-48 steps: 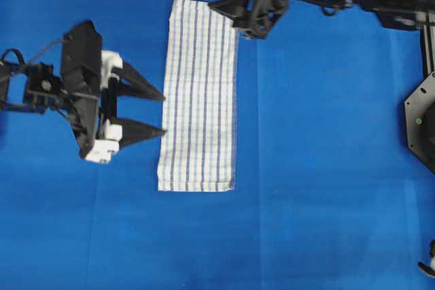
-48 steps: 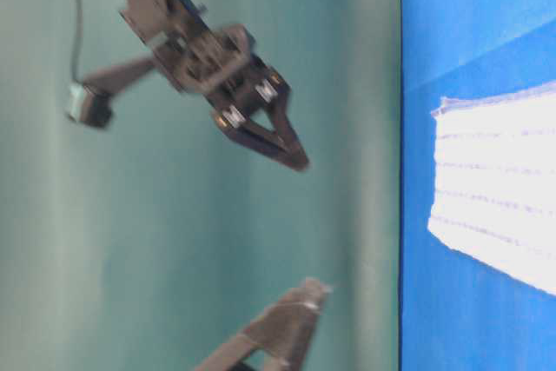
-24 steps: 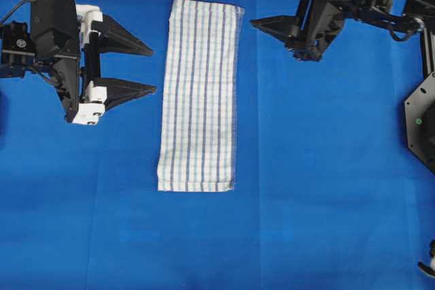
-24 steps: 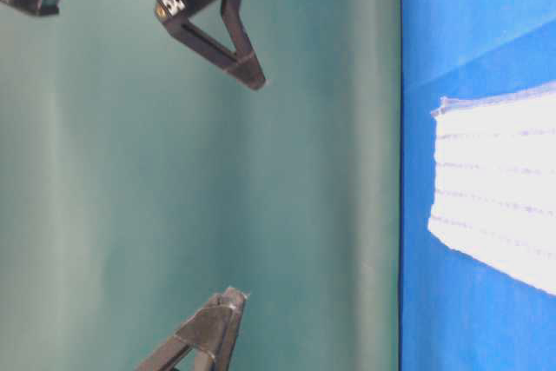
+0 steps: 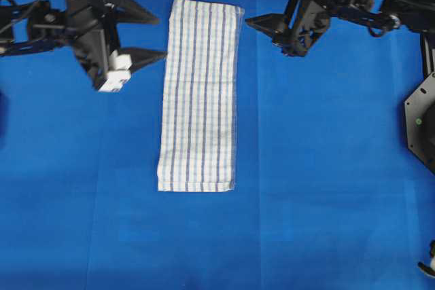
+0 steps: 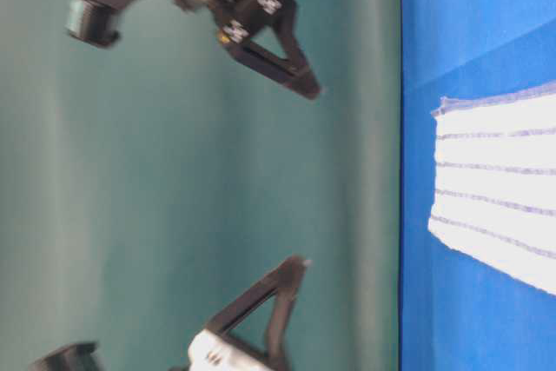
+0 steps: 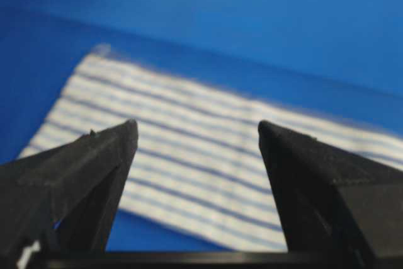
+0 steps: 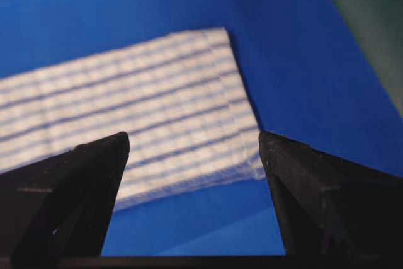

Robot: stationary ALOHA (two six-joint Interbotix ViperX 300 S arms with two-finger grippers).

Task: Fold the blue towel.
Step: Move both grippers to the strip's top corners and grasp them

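On blue cover: towel flat.

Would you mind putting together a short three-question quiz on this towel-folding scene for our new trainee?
1. True or false: the left hand grips the towel.
2. Which end of the towel do both hands flank in the overhead view: A) top, B) bottom, C) neither?
3. Fill in: the right hand is ____ (open/shut).

Key: 1. False; it stands open beside the towel, apart from it. 2. A. 3. Open.
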